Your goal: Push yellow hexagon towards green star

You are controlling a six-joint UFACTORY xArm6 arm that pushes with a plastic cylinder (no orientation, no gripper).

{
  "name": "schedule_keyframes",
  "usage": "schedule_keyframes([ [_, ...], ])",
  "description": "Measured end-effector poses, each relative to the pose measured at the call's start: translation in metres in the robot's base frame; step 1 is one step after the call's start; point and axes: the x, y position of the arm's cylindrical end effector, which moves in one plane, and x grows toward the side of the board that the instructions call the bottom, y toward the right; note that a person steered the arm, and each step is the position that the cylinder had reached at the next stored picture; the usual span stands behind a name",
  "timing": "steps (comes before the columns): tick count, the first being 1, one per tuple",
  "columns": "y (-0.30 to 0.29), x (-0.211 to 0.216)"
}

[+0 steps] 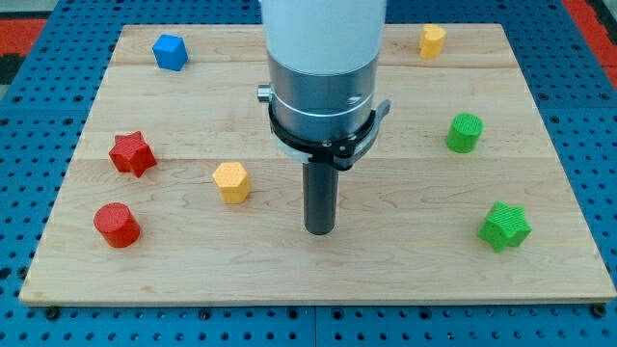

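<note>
The yellow hexagon (231,181) lies left of the board's middle. The green star (505,226) lies near the view's lower right. My tip (319,230) rests on the wooden board (405,260), to the right of and a little below the yellow hexagon, apart from it, and far to the left of the green star. A second yellow block (432,40) sits at the view's top right.
A green cylinder (465,132) stands at the right. A blue cube (170,51) is at the top left. A red star (131,153) and a red cylinder (117,225) are at the left. The arm's white and grey body (323,67) covers the top middle.
</note>
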Motion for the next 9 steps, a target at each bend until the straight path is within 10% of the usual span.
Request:
schedule_keyframes([
  [3,-0.038,0.051],
  [4,-0.151,0.008],
  [7,0.033,-0.04],
  [9,-0.019,-0.075],
])
